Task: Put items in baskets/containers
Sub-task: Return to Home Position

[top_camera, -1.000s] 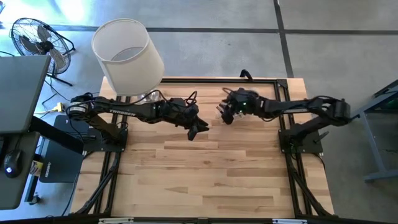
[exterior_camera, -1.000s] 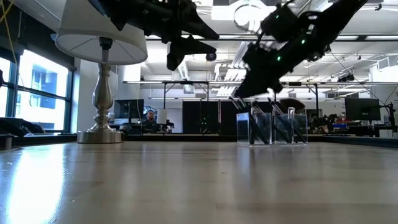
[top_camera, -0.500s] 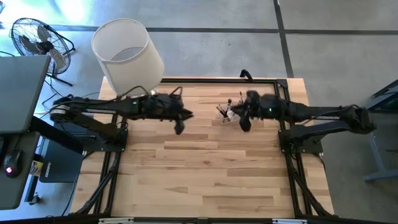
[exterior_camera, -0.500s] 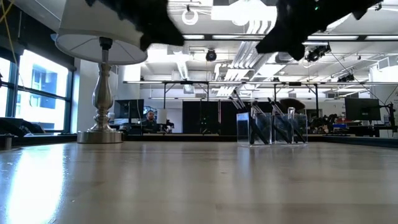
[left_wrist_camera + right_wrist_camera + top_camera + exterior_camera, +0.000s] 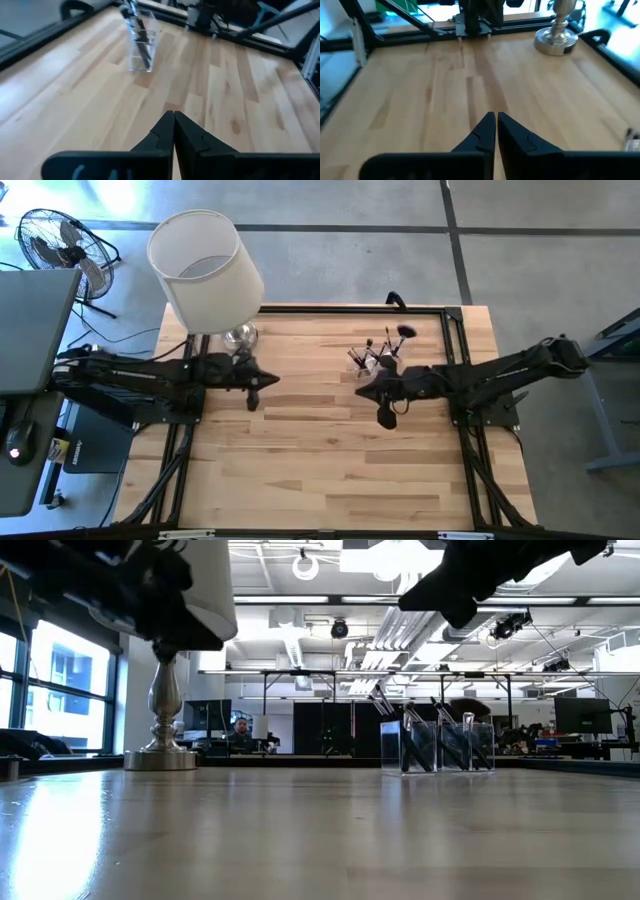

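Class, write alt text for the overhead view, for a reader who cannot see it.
Slim dark makeup brushes stand in a small clear plastic holder near the top edge of a wooden table. The left gripper and right gripper, both empty, hover over the wood; a white cylindrical lampshade sits top left.

Light wood table (image 5: 320, 470), black frame. Grey concrete floor (image 5: 350, 260). White-shade lamp (image 5: 205, 270) just beyond left gripper (image 5: 173, 116), fan (image 5: 60, 245) on floor farther out that side. Open office behind: bright window (image 5: 60, 680), ceiling lights (image 5: 310, 565), monitors (image 5: 575, 715), seated person (image 5: 240, 728).
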### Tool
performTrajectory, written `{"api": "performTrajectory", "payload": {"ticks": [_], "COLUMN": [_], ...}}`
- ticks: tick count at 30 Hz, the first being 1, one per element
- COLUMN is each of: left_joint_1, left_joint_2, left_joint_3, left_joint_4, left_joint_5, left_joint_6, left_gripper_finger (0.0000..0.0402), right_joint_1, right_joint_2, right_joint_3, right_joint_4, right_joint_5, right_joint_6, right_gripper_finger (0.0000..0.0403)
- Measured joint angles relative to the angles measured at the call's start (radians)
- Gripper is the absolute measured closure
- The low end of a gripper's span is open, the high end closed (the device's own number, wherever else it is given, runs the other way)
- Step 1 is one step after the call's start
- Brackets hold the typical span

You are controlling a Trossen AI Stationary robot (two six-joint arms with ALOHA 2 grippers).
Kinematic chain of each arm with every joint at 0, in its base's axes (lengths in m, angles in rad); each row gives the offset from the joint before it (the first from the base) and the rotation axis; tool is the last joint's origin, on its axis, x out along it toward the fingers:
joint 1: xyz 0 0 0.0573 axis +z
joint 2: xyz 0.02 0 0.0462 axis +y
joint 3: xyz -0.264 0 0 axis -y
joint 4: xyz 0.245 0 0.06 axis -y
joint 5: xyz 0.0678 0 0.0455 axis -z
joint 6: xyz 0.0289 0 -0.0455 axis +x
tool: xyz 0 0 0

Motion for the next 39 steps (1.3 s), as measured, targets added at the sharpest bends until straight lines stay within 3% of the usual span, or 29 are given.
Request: {"api": "performTrajectory", "payload": {"ticks": [5,16,20,23,29,34,39], "left_joint_1": [-0.008,-0.008,-0.008,-0.008,-0.008,-0.008,-0.008], "left_joint_2": [-0.176,-0.673,-0.841,-0.839,-0.825,-0.815,-0.815], "left_joint_3": [-0.124,-0.349,-0.401,-0.412,-0.415,-0.416,-0.416], "left_joint_4": [-0.003,-0.012,-0.029,-0.018,-0.041,-0.042,-0.042], "left_joint_5": [-0.029,0.032,0.034,0.04,0.173,0.18,0.175], "left_joint_6": [0.045,0.117,0.121,0.125,0.177,0.176,0.176], "left_gripper_finger": [0.0401,0.0401,0.0401,0.0401,0.0401,0.04,0.04], "right_joint_1": [-0.001,-0.011,-0.011,-0.011,-0.014,-0.017,-0.017], "right_joint_2": [0.002,0.002,0.002,0.002,-0.005,-0.074,-0.238], "right_joint_3": [0.0,0.0,0.0,0.0,-0.032,-0.197,-0.378], "right_joint_4": [0.0,-0.002,-0.009,-0.015,0.003,0.19,0.268], "right_joint_5": [-0.04,0.056,0.04,0.022,-0.036,-0.059,-0.111], "right_joint_6": [0.061,0.11,0.112,0.111,0.057,0.048,0.049], "right_gripper_finger": [0.0397,0.0399,0.0401,0.0401,0.0402,0.0402,0.0402]}}
